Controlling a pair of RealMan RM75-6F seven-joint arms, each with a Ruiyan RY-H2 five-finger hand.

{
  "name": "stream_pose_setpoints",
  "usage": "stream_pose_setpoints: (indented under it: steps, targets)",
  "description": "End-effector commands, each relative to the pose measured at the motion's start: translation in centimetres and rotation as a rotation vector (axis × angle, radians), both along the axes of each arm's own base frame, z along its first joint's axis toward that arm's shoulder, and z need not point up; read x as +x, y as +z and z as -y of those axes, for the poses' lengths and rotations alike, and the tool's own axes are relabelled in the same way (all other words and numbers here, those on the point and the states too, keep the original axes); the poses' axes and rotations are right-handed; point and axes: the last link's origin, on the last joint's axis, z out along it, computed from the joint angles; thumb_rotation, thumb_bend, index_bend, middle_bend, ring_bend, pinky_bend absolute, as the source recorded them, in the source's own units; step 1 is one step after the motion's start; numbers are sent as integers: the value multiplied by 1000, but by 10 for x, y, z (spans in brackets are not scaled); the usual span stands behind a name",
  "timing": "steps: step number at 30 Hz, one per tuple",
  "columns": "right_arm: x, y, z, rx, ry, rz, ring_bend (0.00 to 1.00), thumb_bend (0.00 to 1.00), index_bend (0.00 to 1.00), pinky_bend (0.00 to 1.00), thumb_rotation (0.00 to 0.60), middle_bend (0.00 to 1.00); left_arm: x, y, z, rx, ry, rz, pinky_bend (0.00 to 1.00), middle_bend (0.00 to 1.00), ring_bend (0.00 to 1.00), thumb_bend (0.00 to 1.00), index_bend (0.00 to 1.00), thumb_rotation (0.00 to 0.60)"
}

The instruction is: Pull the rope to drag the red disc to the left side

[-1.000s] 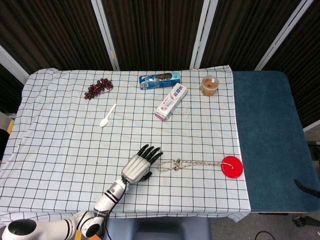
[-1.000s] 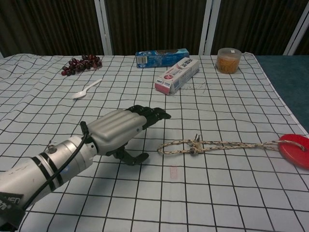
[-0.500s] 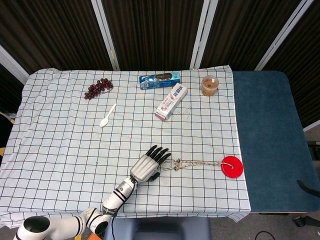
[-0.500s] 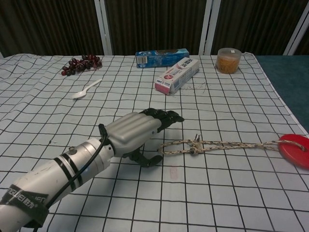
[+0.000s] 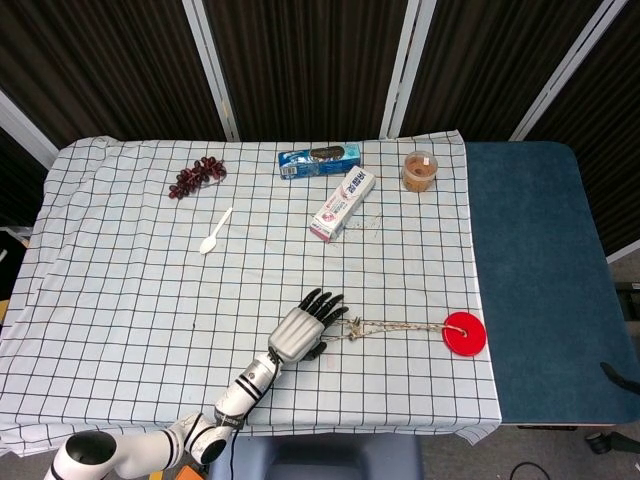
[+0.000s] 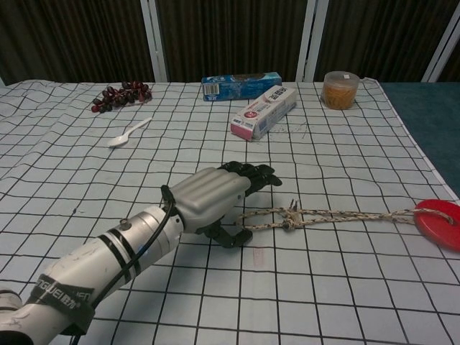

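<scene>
A red disc (image 5: 464, 333) (image 6: 440, 222) lies near the right edge of the checked cloth. A braided rope (image 5: 388, 326) (image 6: 338, 215) runs left from it to a knot and a loop end. My left hand (image 5: 308, 326) (image 6: 215, 199) hovers over that loop end, palm down, fingers spread and pointing right, thumb low beside the rope. The hand covers the loop tip, and nothing shows as gripped. The tip of my right hand shows at the right edge of the head view.
At the back lie a toothpaste box (image 5: 343, 204), a blue packet (image 5: 320, 159), a small lidded jar (image 5: 420, 171), grapes (image 5: 196, 176) and a white spoon (image 5: 214, 231). A blue mat (image 5: 540, 280) borders the cloth on the right.
My left hand has moved right, from short of the rope to over its loop end. Rope and disc have not shifted.
</scene>
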Motion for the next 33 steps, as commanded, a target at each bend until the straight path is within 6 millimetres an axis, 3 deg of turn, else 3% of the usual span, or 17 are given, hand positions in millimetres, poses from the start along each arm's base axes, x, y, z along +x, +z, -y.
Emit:
stream_pose_setpoints:
  steps: [1, 20, 25, 30, 33]
  targets:
    - [-1, 0, 0, -1, -5, 1, 0, 271, 0, 0, 600, 0, 2, -2, -2, 5, -2, 4, 0, 0, 0, 398, 192, 600]
    - [0, -1, 2, 4, -2, -4, 0, 271, 0, 0, 600, 0, -6, -3, -10, 57, -8, -16, 7, 47, 0, 462, 545, 600]
    - [1, -2, 3, 8, -3, -7, 0, 271, 0, 0, 600, 0, -9, -1, -11, 61, 0, -14, 30, 88, 0, 566, 633, 600]
    - [3, -4, 5, 13, -2, -11, 0, 272, 0, 0, 600, 0, -17, 13, -13, 105, 14, 7, 45, 131, 0, 652, 753, 600]
    - [4, -4, 6, 16, -2, -14, 0, 272, 0, 0, 600, 0, -33, 32, -14, 160, 28, 22, 54, 155, 0, 704, 809, 600]
